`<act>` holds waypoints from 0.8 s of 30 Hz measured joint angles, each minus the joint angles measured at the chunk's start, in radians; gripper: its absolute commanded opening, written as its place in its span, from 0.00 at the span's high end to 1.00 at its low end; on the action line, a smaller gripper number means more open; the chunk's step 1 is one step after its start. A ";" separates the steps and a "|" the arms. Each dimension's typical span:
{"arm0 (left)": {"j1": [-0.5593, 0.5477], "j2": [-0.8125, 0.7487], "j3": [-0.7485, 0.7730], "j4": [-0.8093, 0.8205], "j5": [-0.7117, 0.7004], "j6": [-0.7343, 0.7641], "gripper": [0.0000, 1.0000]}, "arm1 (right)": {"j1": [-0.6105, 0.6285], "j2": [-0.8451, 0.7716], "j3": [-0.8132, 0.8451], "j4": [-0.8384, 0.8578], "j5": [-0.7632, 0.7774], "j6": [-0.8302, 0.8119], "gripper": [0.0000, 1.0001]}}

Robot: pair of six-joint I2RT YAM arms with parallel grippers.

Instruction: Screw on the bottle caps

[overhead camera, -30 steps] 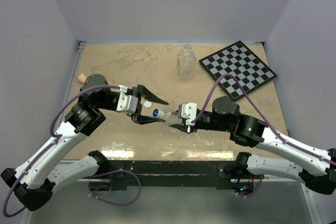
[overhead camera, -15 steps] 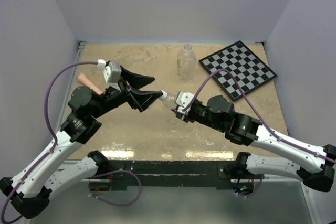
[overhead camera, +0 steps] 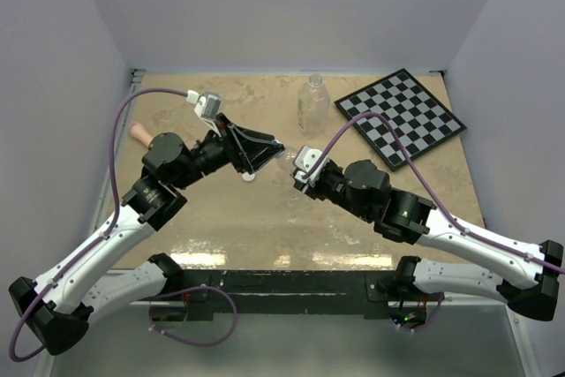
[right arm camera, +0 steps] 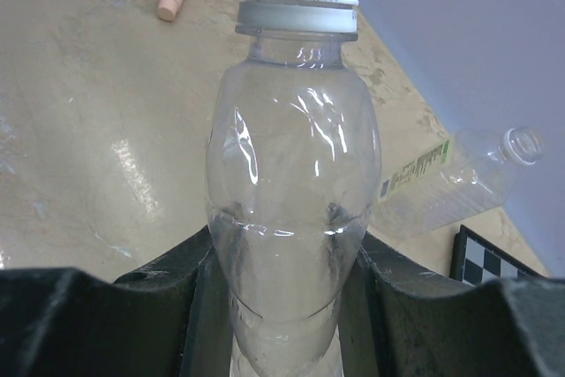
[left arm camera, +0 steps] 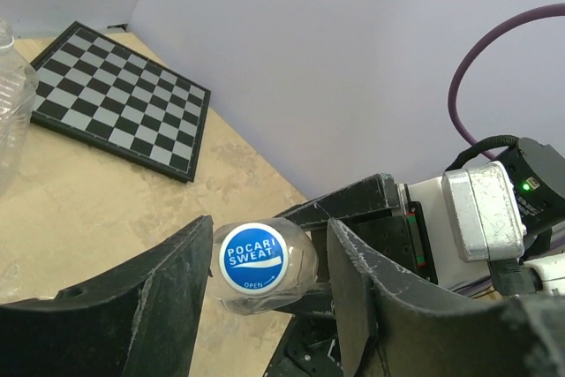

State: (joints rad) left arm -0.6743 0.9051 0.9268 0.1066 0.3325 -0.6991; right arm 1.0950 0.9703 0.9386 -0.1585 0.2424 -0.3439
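- The big bottle (overhead camera: pixel 313 105) is standing at upper centre of the top view, seemingly capless and waiting its turn.
- The right gripper (right arm camera: pixel 281 258) is clamping the small bottle (right arm camera: pixel 291 156) by its belly, bracing it against twisting.
- The left gripper (left arm camera: pixel 269 240) is gaping wide around the blue cap (left arm camera: pixel 252 257) (already on the neck), apparently not touching it.
- The white cap (overhead camera: pixel 248 176) is lying on the table (overhead camera: pixel 221 209), mid-frame.

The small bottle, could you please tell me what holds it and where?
The right gripper grips the small bottle by its lower body; the open left gripper flanks its cap.
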 measured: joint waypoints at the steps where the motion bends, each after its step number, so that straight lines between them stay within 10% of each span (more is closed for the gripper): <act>1: 0.000 0.001 0.000 0.004 0.000 -0.001 0.43 | 0.000 0.000 0.000 0.001 0.003 0.000 1.00; 13: 0.000 0.032 0.000 -0.012 -0.005 -0.020 0.47 | 0.000 0.006 0.000 0.002 0.012 0.000 1.00; 18: -0.001 0.040 0.002 -0.019 -0.005 -0.023 0.99 | 0.000 0.007 0.000 -0.001 0.015 0.000 1.00; 24: 0.000 0.042 0.001 -0.001 0.029 -0.004 1.00 | 0.000 0.002 0.000 -0.002 0.005 -0.001 1.00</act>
State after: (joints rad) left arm -0.6743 0.9466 0.9279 0.1059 0.3611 -0.7029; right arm 1.0946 0.9722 0.9386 -0.1600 0.2470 -0.3447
